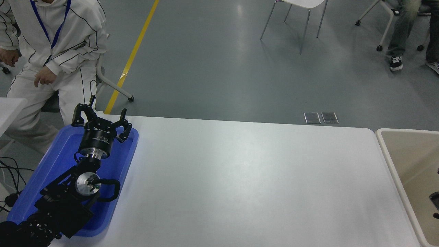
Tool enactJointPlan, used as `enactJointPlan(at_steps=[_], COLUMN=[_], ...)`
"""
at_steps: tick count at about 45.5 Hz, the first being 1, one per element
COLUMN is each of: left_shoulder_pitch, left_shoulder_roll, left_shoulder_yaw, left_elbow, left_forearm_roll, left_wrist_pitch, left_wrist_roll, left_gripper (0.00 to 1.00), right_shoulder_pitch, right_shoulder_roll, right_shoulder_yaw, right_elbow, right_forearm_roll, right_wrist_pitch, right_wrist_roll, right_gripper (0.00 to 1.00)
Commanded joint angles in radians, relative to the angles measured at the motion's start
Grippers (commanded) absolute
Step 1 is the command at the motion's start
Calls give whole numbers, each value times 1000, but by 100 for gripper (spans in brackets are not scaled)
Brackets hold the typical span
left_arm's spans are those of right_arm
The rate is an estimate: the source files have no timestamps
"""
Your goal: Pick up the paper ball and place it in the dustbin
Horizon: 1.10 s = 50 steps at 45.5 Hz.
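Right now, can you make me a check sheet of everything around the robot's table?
Surface: white table, bare in the middle.
Job's things: dustbin at the right edge, only partly in view; paper ball nothing seen.
Clutter: blue tray at the table's left end.
Grippers: left gripper open, parked over the tray; right gripper only a black sliver over the dustbin at the picture's edge, state unclear.
Cables: black cables hanging off the left side.
Surroundings: seated person in white at far left, white chair, grey floor with a yellow line.
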Motion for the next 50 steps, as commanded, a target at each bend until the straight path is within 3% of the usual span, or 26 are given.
enactJointPlan(at_steps=[1,11,24,33,41,50], left_shoulder_pitch=[0,0,0,0,0,0], left_shoulder_roll=[0,0,0,0,0,0], left_shoulder_yaw=[-1,-1,-1,-1,-1,-1], left_elbow=[0,0,0,0,0,0], left_forearm_roll=[0,0,0,0,0,0], left_wrist_pitch=[0,0,0,0,0,0], left_wrist_roll=[1,2,2,2,2,0], left_gripper=[100,100,100,100,100,100], right_shoulder_pitch=[11,41,45,34,2,-83], right_shoulder_roll=[-5,-51,-228,-317,-352,-372], right_shoulder_yaw=[12,208,639,770,843,1099], right_elbow=[10,66,331,498,627,785], right_forearm_roll=[1,-2,-3,-3,-3,-2], right_wrist_pitch=[-7,-5,-1,4,36,47], right_wrist_roll=[0,1,0,0,0,0], right_gripper=[97,99,99,100,100,100])
